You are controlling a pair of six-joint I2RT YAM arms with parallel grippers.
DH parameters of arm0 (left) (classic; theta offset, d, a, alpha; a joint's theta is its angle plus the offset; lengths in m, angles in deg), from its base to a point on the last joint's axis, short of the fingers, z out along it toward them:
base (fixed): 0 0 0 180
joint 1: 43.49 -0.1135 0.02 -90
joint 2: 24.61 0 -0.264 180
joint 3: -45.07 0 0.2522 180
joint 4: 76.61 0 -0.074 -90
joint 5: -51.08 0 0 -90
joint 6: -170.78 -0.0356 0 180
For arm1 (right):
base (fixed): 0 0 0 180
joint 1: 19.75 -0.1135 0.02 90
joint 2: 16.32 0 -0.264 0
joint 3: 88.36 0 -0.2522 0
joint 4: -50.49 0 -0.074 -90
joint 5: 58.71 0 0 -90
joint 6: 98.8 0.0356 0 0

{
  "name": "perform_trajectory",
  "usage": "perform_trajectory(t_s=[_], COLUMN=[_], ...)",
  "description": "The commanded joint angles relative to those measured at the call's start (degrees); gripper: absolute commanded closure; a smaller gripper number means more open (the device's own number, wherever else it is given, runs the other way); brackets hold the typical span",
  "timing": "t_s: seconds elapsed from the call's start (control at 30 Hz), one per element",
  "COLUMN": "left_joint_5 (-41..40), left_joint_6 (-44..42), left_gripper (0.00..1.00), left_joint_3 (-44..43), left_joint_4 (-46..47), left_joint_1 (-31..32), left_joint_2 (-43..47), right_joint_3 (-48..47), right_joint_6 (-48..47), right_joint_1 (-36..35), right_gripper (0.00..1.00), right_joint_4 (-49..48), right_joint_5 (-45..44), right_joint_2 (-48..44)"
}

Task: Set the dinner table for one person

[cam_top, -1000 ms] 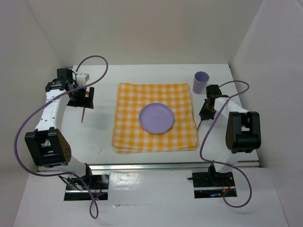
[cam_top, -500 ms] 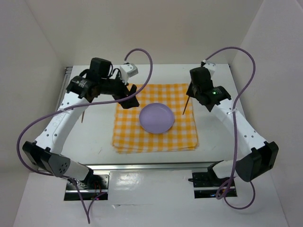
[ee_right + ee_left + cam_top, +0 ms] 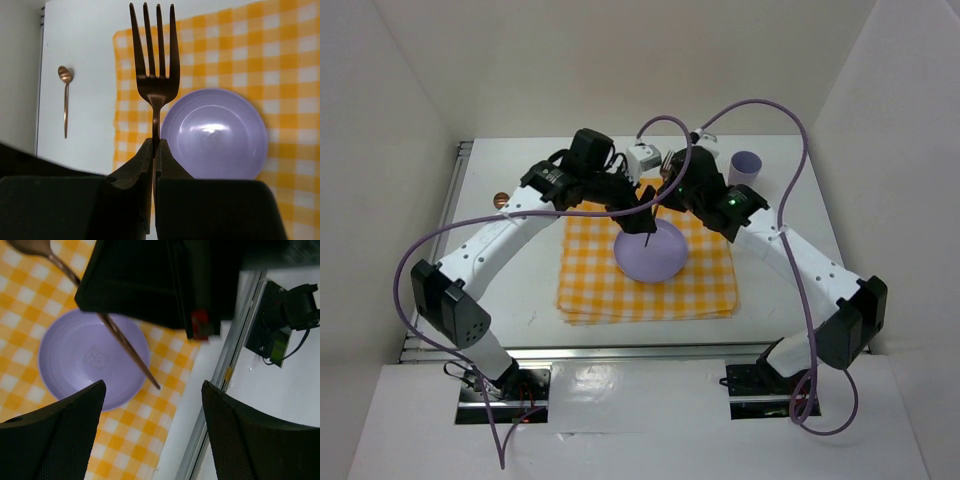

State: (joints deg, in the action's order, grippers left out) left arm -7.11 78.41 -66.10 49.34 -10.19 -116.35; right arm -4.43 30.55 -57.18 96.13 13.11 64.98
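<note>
White and plain, the table carries everything else, with a metal rail along its near edge. On its middle we see a yellow-and-white checked cloth lying flat, and a lilac plate resting on the cloth. A lilac cup stands upright on the bare table near the cloth's far right corner. A copper spoon lies on the bare table to the left of the cloth, apart from it.

Both arms reach in over the cloth and meet above the plate's far rim, hiding that stretch of cloth from the overhead camera. The right pincer is clamped tight on the neck of a copper fork, with the tines pointing away from it. The left pincer hangs over the plate with its fingers spread wide and the fork's handle between them. In its wrist view we see the fork's handle crossing above the plate, and the right arm's dark body blocks the upper part.
</note>
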Motion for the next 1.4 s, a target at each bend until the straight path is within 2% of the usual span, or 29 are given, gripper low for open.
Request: perform_trajectory(t_s=[0.0, 0.23, 0.3, 0.33, 0.77, 0.9, 0.93, 1.0, 1.13, 1.3, 1.37], left_joint_5=[-2.1, -8.7, -10.0, -10.6, -10.5, -10.5, -10.0, -10.0, -9.0, -0.7, 5.1], left_joint_6=[3.2, 3.8, 3.8, 3.8, 4.3, 4.3, 4.3, 4.3, 4.8, 9.7, 13.1], left_gripper=[0.16, 0.24, 0.32, 0.32, 0.51, 0.68, 0.89, 0.98, 1.00, 1.00, 1.00], left_joint_3=[-0.2, 5.4, 6.4, 7.3, 9.4, 9.4, 8.7, 8.7, 8.7, 10.8, 12.9], left_joint_4=[0.5, 4.3, 4.3, 4.3, 6.0, 5.5, 5.5, 4.9, 4.3, 4.3, 5.7], left_joint_1=[0.7, 0.7, 0.7, 0.7, 0.7, 0.7, 0.7, 0.7, 0.2, -4.0, -7.4], left_joint_2=[-1.3, 0.3, 0.8, 0.8, 1.9, 1.9, 1.9, 1.9, 1.9, 3.1, 3.6], right_joint_3=[-3.1, -2.6, -2.6, -2.1, -0.4, -0.4, -0.4, 0.2, 0.2, -2.2, -2.9], right_joint_6=[3.3, 6.2, 6.7, 6.7, 9.5, 9.5, 9.5, 9.5, 9.5, 8.0, 6.7], right_joint_1=[-2.0, -4.5, -4.5, -4.5, -4.5, -4.5, -4.5, -4.5, -4.5, -4.5, -4.5], right_gripper=[1.00, 1.00, 1.00, 1.00, 1.00, 1.00, 1.00, 1.00, 1.00, 0.99, 0.87], right_joint_4=[-5.3, -6.8, -8.1, -8.1, -9.6, -9.6, -9.6, -9.6, -10.2, -9.6, -9.1], right_joint_5=[1.3, 1.9, 1.9, 1.9, 4.2, 4.8, 4.8, 5.5, 6.2, 7.4, 7.9], right_joint_2=[2.8, 4.3, 3.8, 3.8, 0.8, 0.2, 0.2, 0.2, 0.7, 3.3, 4.2])
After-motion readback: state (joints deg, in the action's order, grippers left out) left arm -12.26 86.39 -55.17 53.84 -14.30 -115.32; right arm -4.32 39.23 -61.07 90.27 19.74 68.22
